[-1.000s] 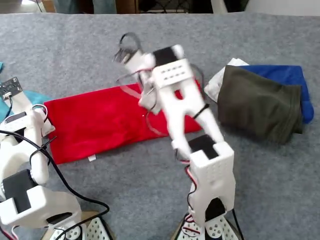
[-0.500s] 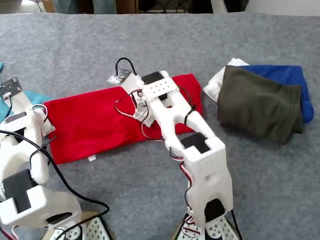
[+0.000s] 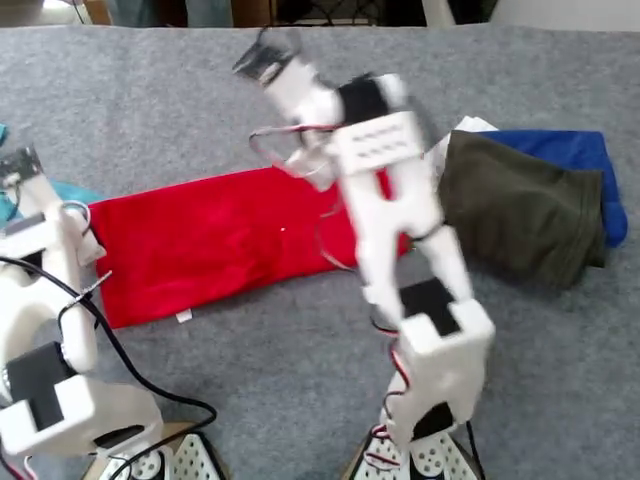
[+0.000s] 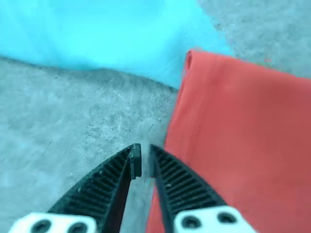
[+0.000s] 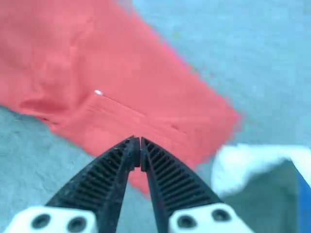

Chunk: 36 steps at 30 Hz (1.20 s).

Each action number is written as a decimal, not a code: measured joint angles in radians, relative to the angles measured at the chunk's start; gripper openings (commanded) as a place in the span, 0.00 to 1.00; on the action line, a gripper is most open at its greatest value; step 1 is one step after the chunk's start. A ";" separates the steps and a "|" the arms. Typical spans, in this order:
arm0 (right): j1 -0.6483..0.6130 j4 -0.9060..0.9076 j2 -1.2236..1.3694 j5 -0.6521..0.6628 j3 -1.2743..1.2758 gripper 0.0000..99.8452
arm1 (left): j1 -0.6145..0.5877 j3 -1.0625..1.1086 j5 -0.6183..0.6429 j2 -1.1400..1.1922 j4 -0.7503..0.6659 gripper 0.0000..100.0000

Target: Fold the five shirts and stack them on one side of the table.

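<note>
A red shirt (image 3: 210,240) lies folded into a long strip across the middle of the grey table. My right gripper (image 5: 136,141) is shut and empty, hanging above the strip's right end (image 5: 160,111). The right arm (image 3: 385,150) stands raised over that end. My left gripper (image 4: 144,158) is slightly open with nothing in it, low over the table just beside the red shirt's left edge (image 4: 233,126). A cyan shirt (image 4: 102,34) lies just beyond it. At the right sits a stack of folded shirts, with an olive shirt (image 3: 515,205) on top of a blue shirt (image 3: 580,150) and a white shirt (image 3: 430,165).
The cyan shirt (image 3: 70,192) pokes in at the table's left edge behind the left arm (image 3: 40,270). Both arm bases and their cables sit along the front edge. Bare grey felt (image 3: 150,90) runs along the back and the front middle.
The right arm dipped down onto the red shirt, then rose. The left arm has barely shifted. The red shirt lies as before.
</note>
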 measured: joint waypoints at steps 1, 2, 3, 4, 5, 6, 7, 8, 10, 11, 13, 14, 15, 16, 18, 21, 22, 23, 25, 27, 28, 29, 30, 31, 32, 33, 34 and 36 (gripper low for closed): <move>0.023 0.023 -0.037 0.000 -0.003 0.01 | 0.000 -0.037 -0.017 -0.009 0.055 0.14; 0.046 0.032 -0.075 0.000 -0.002 0.01 | 0.000 -0.074 -0.034 -0.017 0.109 0.15; 0.071 0.038 -0.120 0.003 0.014 0.01 | -0.003 -0.110 -0.051 -0.021 0.160 0.17; 0.100 0.040 -0.169 0.011 0.044 0.01 | -0.012 -0.147 -0.069 -0.023 0.199 0.19; 0.124 0.041 -0.230 0.020 0.089 0.01 | -0.026 -0.181 -0.086 -0.023 0.230 0.21; 0.141 0.044 -0.293 0.040 0.144 0.01 | -0.044 -0.212 -0.101 -0.023 0.255 0.25; 0.152 0.044 -0.362 0.057 0.212 0.01 | -0.058 -0.241 -0.115 -0.018 0.273 0.28; 0.153 0.044 -0.440 0.071 0.293 0.01 | -0.069 -0.265 -0.121 -0.009 0.290 0.30; 0.160 0.017 -0.600 0.094 0.477 0.01 | -0.083 -0.307 -0.127 0.025 0.327 0.33; 0.163 -0.009 -0.678 0.100 0.577 0.02 | -0.083 -0.327 -0.130 0.044 0.344 0.33; 0.176 -0.078 -0.833 0.104 0.783 0.02 | -0.084 -0.365 -0.140 0.094 0.388 0.33; 0.186 -0.120 -0.911 0.109 0.893 0.02 | -0.084 -0.388 -0.152 0.120 0.411 0.33; 0.201 -0.166 -0.984 0.110 1.003 0.02 | -0.086 -0.408 -0.164 0.144 0.433 0.33; 0.210 -0.206 -1.048 0.112 1.114 0.02 | -0.087 -0.433 -0.173 0.172 0.454 0.33; 0.241 -0.292 -1.158 0.112 1.332 0.02 | -0.097 -0.479 -0.196 0.216 0.500 0.33; 0.290 -0.440 -1.290 0.112 1.646 0.02 | -0.115 -0.546 -0.244 0.267 0.568 0.33; 0.304 -0.503 -1.332 0.112 1.748 0.02 | -0.117 -0.562 -0.261 0.275 0.594 0.33; 0.315 -0.571 -1.373 0.104 1.844 0.02 | -0.117 -0.569 -0.272 0.278 0.608 0.33; 0.325 -0.709 -1.458 0.068 2.019 0.02 | -0.115 -0.572 -0.281 0.279 0.611 0.33; 0.325 -0.804 -1.544 0.034 2.157 0.02 | -0.112 -0.572 -0.281 0.281 0.621 0.33; 0.325 -0.836 -1.588 0.018 2.208 0.02 | -0.104 -0.574 -0.281 0.285 0.621 0.33; 0.325 -0.853 -1.628 0.005 2.242 0.02 | -0.095 -0.574 -0.281 0.288 0.621 0.33; 0.325 -0.859 -1.666 -0.003 2.262 0.02 | -0.089 -0.572 -0.281 0.292 0.615 0.33; 0.325 -0.859 -1.703 -0.005 2.279 0.02 | -0.087 -0.572 -0.284 0.298 0.592 0.33; 0.325 -0.858 -1.737 -0.005 2.294 0.02 | -0.087 -0.565 -0.292 0.305 0.563 0.33; 0.325 -0.845 -1.771 -0.003 2.308 0.02 | -0.091 -0.554 -0.302 0.316 0.540 0.33; 0.325 -0.835 -1.800 0.008 2.320 0.02 | -0.091 -0.537 -0.315 0.327 0.519 0.33; 0.325 -0.819 -1.849 0.018 2.338 0.02 | -0.081 -0.509 -0.325 0.344 0.496 0.33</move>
